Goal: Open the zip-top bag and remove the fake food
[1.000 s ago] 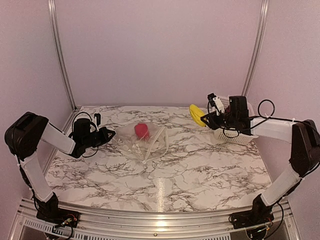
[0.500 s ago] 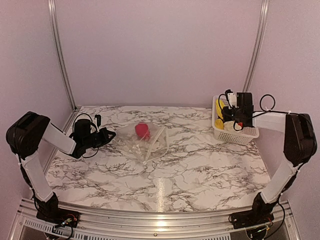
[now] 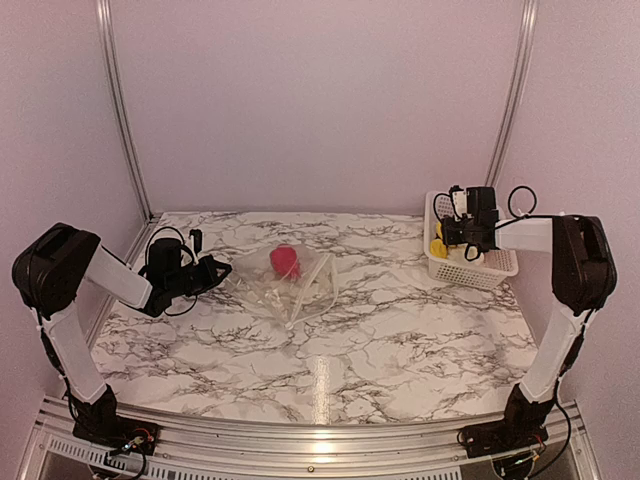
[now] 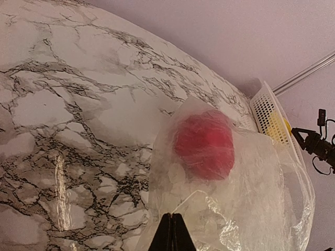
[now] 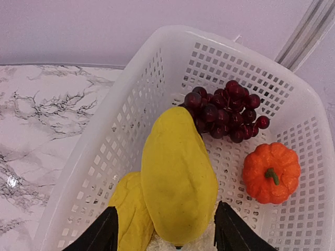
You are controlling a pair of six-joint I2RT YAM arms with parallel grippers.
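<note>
The clear zip-top bag (image 3: 292,287) lies on the marble table left of centre, and a red piece of fake food (image 3: 283,261) shows through it. My left gripper (image 3: 221,269) is shut on the bag's left edge. In the left wrist view the closed tips (image 4: 171,231) pinch the crinkled plastic (image 4: 246,193) just below the red piece (image 4: 203,144). My right gripper (image 3: 447,240) hangs open over the white basket (image 3: 482,278). A large yellow piece (image 5: 178,172) lies between its spread fingers (image 5: 107,230), with a gap on each side.
The basket (image 5: 131,112) also holds a second yellow piece (image 5: 131,209), dark purple grapes (image 5: 225,110) and a small orange pumpkin (image 5: 271,172). It stands at the table's far right corner by the wall post. The basket's corner (image 4: 264,107) shows behind the bag.
My right gripper carried the yellow piece rightward from beside the basket to over it, then opened; the piece now rests in the basket. The left arm and bag stayed still.
</note>
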